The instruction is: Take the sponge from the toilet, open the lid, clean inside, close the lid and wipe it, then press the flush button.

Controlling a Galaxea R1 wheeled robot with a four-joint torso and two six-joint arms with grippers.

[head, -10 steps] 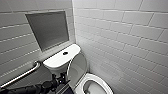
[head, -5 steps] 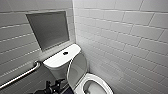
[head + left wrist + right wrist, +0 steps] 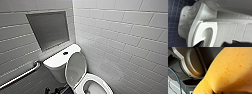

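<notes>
Right gripper (image 3: 218, 92) is clamped on the small orange soft sponge (image 3: 228, 72), so that's where the sponge is right now. Left gripper (image 3: 218, 44) hangs spread open and empty by the white glossy ceramic toilet (image 3: 205, 15), whose white oval plastic lid (image 3: 76, 66) stands raised

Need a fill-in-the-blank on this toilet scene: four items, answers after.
1. The lid of the toilet is ___ (open/closed).
2. The flush button sits on top of the ___.
3. The sponge is coloured ___.
4. The floor tiles beside the toilet are dark ___.
Missing words: open; tank; orange; blue.
</notes>
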